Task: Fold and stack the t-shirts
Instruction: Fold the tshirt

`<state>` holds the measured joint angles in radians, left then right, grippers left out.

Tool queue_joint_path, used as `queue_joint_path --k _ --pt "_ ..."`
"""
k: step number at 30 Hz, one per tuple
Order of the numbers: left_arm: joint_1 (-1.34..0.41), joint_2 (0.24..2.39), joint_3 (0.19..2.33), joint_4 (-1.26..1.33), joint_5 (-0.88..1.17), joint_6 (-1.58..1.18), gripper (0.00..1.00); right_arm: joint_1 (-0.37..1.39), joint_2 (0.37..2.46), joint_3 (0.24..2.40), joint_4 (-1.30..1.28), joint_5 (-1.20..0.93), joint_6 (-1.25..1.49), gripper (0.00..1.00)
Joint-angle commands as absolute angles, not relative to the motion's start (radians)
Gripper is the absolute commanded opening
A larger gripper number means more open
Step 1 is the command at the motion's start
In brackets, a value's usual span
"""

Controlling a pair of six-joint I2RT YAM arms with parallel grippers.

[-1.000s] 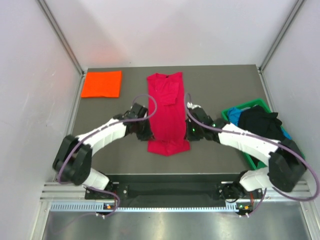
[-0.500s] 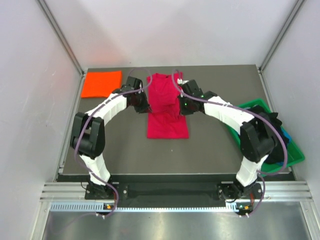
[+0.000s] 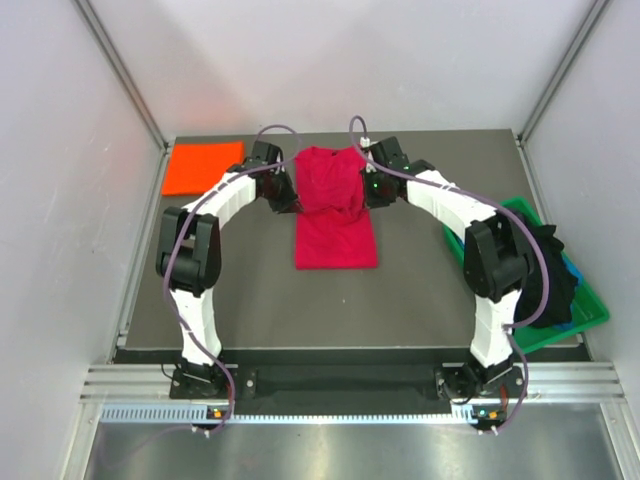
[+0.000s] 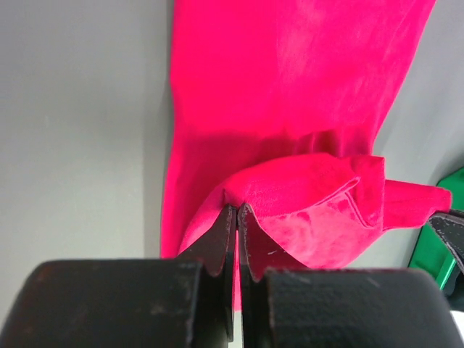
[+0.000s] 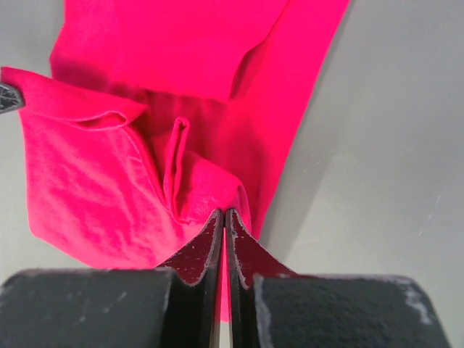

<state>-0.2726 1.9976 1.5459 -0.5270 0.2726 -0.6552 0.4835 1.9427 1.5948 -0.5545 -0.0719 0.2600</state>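
While the left pincer (image 4: 235, 210) and right pincer (image 5: 223, 214) each clamped shut on an edge of the red shirt (image 3: 335, 235), its far half lay flat on the tabletop (image 3: 420, 290), its near part bunched between them. A folded orange shirt (image 3: 203, 167) lay at the far-left corner; a black shirt (image 3: 550, 270) sat in the bin (image 3: 590, 305).

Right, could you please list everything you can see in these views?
red t-shirt: one, crimson, middle of the table, part-folded
orange t-shirt: one, bright orange, folded flat, far left corner
bin: one, green, right edge of the table
black cloth: one heap, black, in the bin
blue cloth: one sliver, blue, in the bin beside the black
table: one, dark grey
left end effector: one, black, shut on the red t-shirt
right end effector: one, black, shut on the red t-shirt
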Motion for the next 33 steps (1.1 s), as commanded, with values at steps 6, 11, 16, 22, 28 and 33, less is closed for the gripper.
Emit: queue_joint_path --k 6,11,16,22,28,33 --pt "-0.244 2.043 1.640 -0.496 0.291 -0.649 0.00 0.443 2.014 1.718 -0.568 -0.101 0.221 0.00" --pt "-0.239 2.077 1.664 -0.491 0.310 -0.652 0.00 0.442 2.051 1.764 -0.568 -0.118 0.210 0.00" --pt "-0.233 2.103 1.690 -0.511 0.292 -0.643 0.00 0.436 2.078 1.795 -0.569 -0.121 0.202 0.03" --pt "-0.224 2.114 1.701 -0.517 0.261 -0.652 0.20 0.430 2.126 1.836 -0.583 -0.118 0.213 0.18" --pt "-0.224 2.088 1.775 -0.583 0.192 -0.606 0.31 0.419 2.128 1.919 -0.620 -0.153 0.196 0.40" --pt "-0.224 2.002 1.671 -0.468 0.268 -0.640 0.34 0.417 2.160 1.976 -0.620 -0.336 0.095 0.54"
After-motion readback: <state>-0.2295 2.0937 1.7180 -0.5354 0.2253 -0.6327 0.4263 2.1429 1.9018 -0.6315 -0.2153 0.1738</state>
